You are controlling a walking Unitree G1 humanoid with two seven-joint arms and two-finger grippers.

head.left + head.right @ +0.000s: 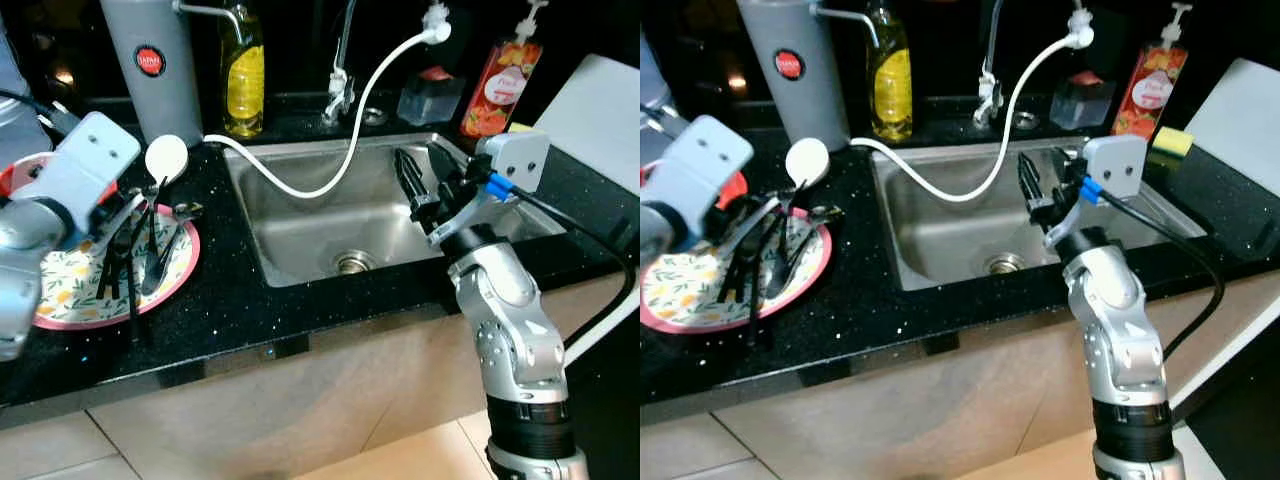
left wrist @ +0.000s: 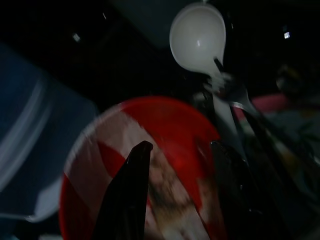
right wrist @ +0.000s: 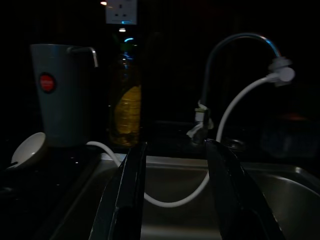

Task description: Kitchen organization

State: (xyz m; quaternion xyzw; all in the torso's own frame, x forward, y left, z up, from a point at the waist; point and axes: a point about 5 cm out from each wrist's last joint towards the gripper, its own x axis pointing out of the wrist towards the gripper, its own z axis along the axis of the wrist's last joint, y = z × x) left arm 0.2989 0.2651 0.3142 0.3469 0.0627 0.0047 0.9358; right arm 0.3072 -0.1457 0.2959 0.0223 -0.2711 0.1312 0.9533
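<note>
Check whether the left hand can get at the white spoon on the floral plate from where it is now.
Probably yes. The left hand hangs open over the red and white bowl, and the white spoon lies just beyond its fingers. Dark utensils crowd the spoon's handle, so a clean grip may be awkward.

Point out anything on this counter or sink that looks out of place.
A white hose droops from the faucet through the sink and onto the counter beside the grey canister. Black utensils lie jumbled across the floral plate, some poking over its rim.
</note>
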